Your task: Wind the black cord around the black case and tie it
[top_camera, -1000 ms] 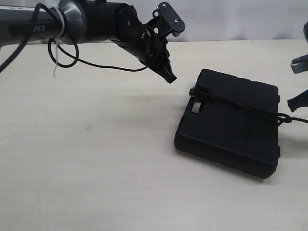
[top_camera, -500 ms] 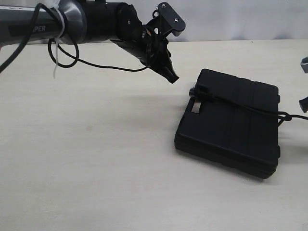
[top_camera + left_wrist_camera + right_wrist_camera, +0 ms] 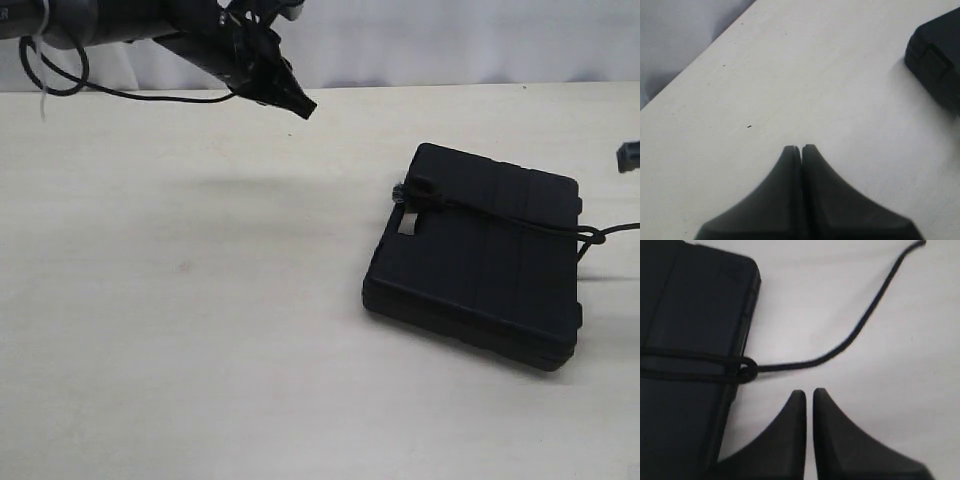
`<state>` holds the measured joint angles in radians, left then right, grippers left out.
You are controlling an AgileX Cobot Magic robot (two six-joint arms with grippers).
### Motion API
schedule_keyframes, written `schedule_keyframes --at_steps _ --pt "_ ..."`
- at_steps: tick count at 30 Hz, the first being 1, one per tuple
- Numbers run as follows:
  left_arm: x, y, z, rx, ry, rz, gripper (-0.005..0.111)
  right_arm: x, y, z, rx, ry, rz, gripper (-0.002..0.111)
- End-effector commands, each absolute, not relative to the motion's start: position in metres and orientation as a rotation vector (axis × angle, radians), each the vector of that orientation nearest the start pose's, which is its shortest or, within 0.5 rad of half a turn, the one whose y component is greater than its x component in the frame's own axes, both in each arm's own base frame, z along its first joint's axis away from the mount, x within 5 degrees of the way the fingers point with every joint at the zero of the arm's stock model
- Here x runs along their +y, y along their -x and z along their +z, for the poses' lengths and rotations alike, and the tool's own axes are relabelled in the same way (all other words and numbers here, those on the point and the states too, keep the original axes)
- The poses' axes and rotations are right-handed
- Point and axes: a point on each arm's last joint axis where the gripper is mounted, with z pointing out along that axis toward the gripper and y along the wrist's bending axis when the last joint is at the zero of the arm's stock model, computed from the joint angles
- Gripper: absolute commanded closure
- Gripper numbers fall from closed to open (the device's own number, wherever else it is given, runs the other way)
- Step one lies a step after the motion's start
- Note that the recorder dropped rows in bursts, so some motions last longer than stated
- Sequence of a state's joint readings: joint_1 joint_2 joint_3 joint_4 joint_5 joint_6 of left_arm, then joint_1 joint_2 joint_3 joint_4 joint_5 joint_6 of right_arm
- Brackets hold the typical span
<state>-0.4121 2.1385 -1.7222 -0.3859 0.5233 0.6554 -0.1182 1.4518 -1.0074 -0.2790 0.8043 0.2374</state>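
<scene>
Black case (image 3: 480, 270): flat on table (image 3: 200, 350), right side.
Cord (image 3: 785, 367): banded across it, knot (image 3: 746, 371) at the edge, seemingly tied; tail trails outward.
Right gripper (image 3: 809, 392): nearer, raised well above table, up and right of knot, pressed together, empty.
Left gripper (image 3: 801, 148): together, well apart.

The flat rectangular matte black hard-plastic case (image 3: 480, 270) lies on the pale, smooth table (image 3: 200, 350), in the right half of the exterior frame, a little below the middle. The thin limp black cord (image 3: 500, 215) lies across the top of the case, from the upper left corner to the right edge. From there a loose end runs over the table to the right border of the frame. The black left gripper (image 3: 300, 105) hangs in the upper left, well apart from the case. The black right gripper (image 3: 809, 391) is raised well above the table, up and to the right of the cord's knot at the case's edge, not touching it.
</scene>
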Motion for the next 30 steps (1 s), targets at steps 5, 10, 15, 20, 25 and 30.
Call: schedule_keyframes --at_steps 5,10,15,20,25,30 --pt "-0.187 -0.448 0.223 2.235 -0.854 -0.286 0.107 -0.07 -0.246 0.187 2.714 -0.553 0.224 0.104" --pt "-0.187 -0.447 0.222 2.249 -0.865 -0.294 0.107 -0.079 -0.261 0.158 2.675 -0.697 0.216 0.104" --pt "-0.184 -0.448 0.222 2.239 -0.875 -0.274 0.107 -0.085 -0.287 0.118 2.674 -0.699 0.281 0.104" --pt "-0.184 -0.453 0.226 2.179 -0.863 -0.237 0.107 -0.069 -0.318 0.109 2.583 -0.554 0.682 0.104" --pt "-0.184 -0.454 0.227 2.166 -0.852 -0.23 0.107 -0.052 -0.344 0.104 2.503 -0.423 0.876 0.104" --pt "-0.184 -0.454 0.226 2.167 -0.859 -0.23 0.107 -0.015 -0.369 0.105 2.531 -0.203 0.909 0.104"
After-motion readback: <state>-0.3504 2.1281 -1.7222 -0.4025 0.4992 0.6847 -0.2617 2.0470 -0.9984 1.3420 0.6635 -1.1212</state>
